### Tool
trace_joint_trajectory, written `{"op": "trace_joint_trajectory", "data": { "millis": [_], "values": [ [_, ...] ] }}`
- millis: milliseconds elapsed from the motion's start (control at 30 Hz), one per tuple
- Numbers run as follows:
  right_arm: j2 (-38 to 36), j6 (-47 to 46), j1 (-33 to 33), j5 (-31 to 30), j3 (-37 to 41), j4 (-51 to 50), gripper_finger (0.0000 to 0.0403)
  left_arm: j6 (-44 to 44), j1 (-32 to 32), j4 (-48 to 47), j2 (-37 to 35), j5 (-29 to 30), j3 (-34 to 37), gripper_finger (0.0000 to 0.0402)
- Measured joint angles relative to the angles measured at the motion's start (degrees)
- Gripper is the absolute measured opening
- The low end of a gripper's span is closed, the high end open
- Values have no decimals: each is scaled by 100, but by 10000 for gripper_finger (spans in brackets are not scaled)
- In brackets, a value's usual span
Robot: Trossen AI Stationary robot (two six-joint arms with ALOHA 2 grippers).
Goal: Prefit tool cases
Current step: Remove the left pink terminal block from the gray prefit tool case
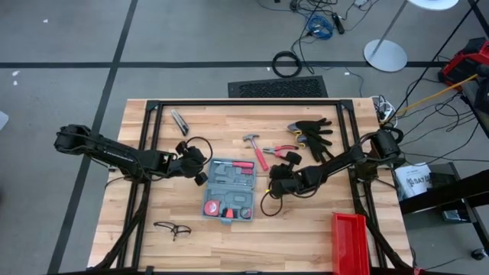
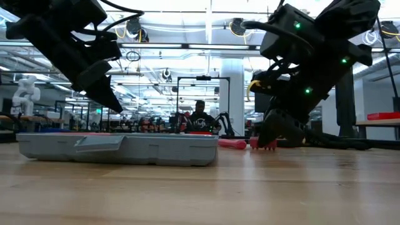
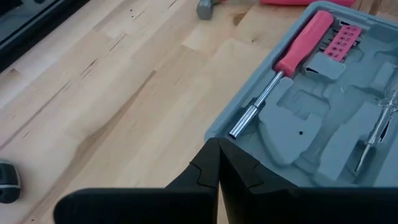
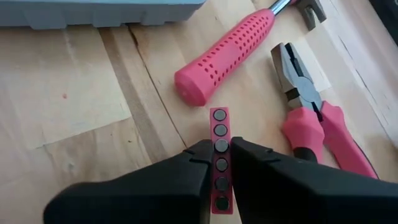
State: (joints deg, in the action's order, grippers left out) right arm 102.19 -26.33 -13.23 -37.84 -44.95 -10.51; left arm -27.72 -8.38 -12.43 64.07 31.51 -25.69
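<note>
One open tool case (image 1: pixel 228 192), left gripper (image 3: pixel 217 163) closed and empty, right gripper (image 4: pixel 216 163) clamping one red bit strip (image 4: pixel 219 155), one hammer (image 4: pixel 233 50), one pliers (image 4: pixel 314 115)

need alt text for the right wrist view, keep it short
The right tool is shut on a red bit holder strip above the wooden table. Ahead lie a red-handled hammer and red-handled pliers, with the grey tool case edge beyond.

Hammer (image 1: pixel 256 148) beside case (image 1: pixel 229 189) (pliers (image 1: pixel 281 152) beyond)
</note>
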Motion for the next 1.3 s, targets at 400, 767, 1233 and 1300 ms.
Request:
{"op": "trace_joint_trajectory", "data": {
  "millis": [400,767,1233,1300],
  "values": [
    [20,-67,-34,342,-69,-40,44,2,0,-11,0,0,0,8],
    [51,-211,-88,1129,-734,-589,46,-2,0,-13,0,-2,0,8],
    [57,-820,-161,1331,-944,-964,132,-29,0,-11,0,-2,0,8],
    [57,-830,-207,1304,-947,-958,144,-26,0,-11,0,-2,0,8]
  ]
}}
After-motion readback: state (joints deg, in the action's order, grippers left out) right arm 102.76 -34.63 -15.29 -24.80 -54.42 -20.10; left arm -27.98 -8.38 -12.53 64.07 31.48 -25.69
